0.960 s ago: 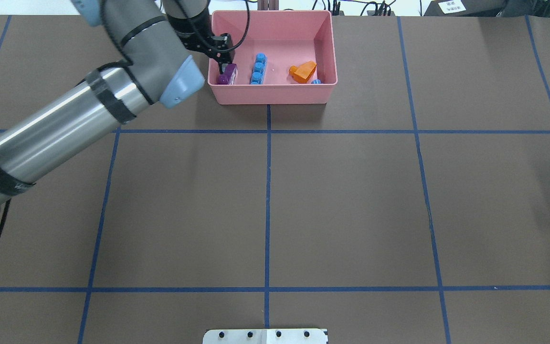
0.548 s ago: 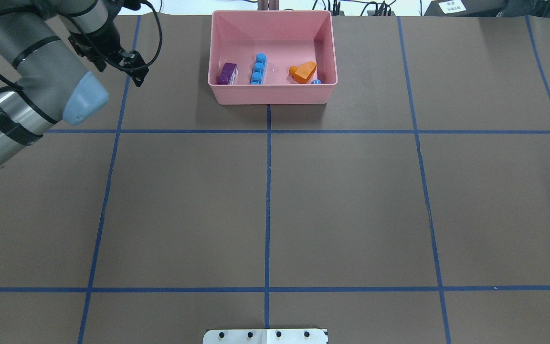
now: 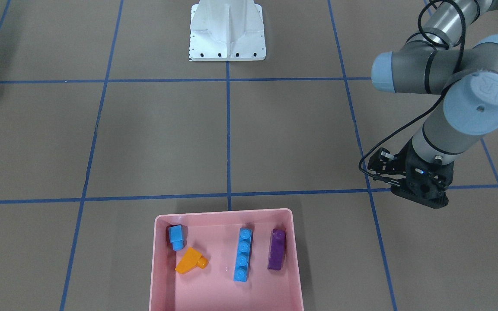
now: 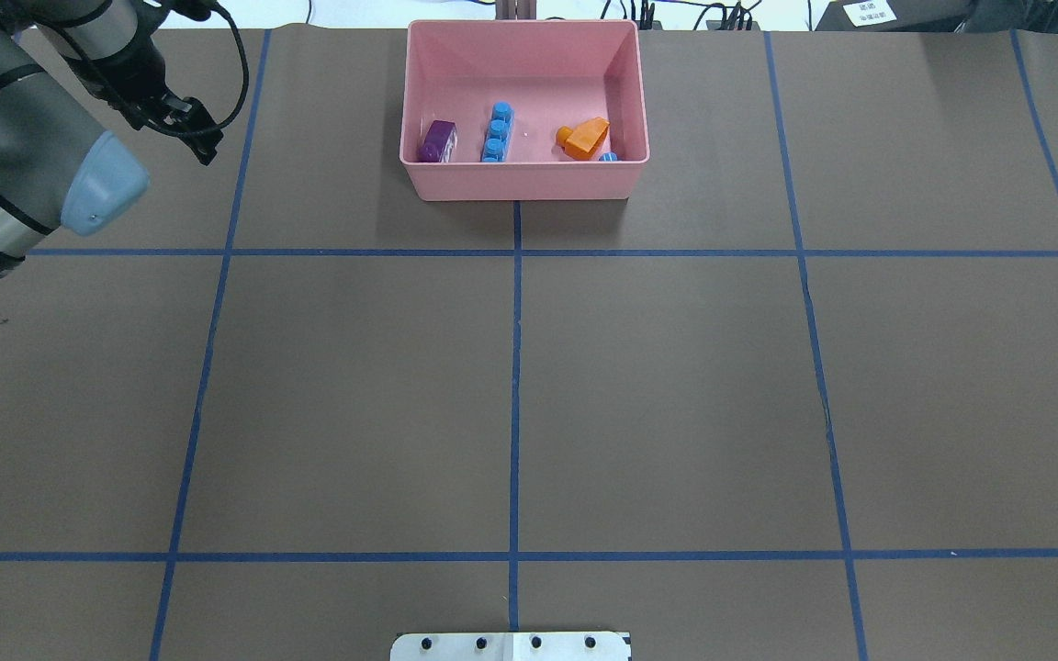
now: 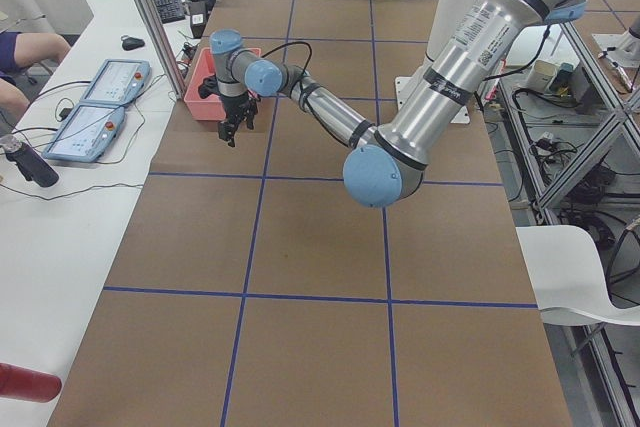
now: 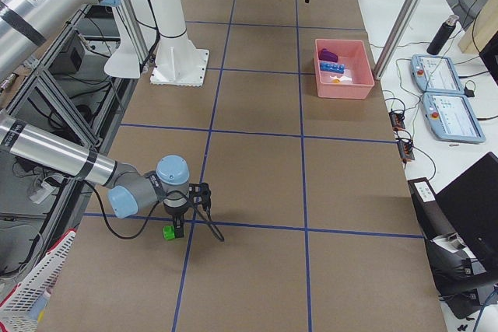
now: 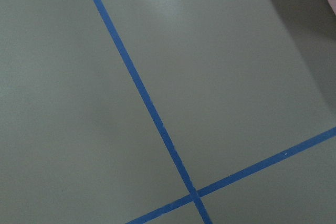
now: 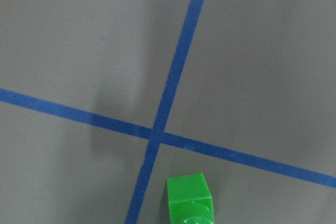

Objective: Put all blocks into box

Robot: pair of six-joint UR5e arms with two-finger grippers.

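Note:
The pink box (image 4: 520, 179) (image 3: 162, 276) stands at the table's far middle. In it lie a purple block (image 4: 437, 142) (image 3: 276, 255), a long blue block (image 4: 497, 133) (image 3: 243, 255), an orange sloped block (image 4: 584, 138) (image 3: 190, 260) and a small blue block (image 4: 609, 157) (image 3: 176, 236). My left gripper (image 4: 206, 151) (image 5: 232, 134) hangs over bare table left of the box, open and holding nothing. A green block (image 8: 189, 198) (image 6: 167, 232) lies on the table far off on my right side. My right gripper (image 6: 178, 228) hovers right beside it; I cannot tell whether it is open or shut.
The white metal base (image 4: 511, 645) (image 3: 227, 32) sits at the near middle edge. Blue tape lines cross the brown table. An operators' desk with two tablets (image 6: 443, 91) and cables runs along the far side, behind the box.
My left arm has drawn back from over the box's left end and swung far to the left. The purple block stays in the box.

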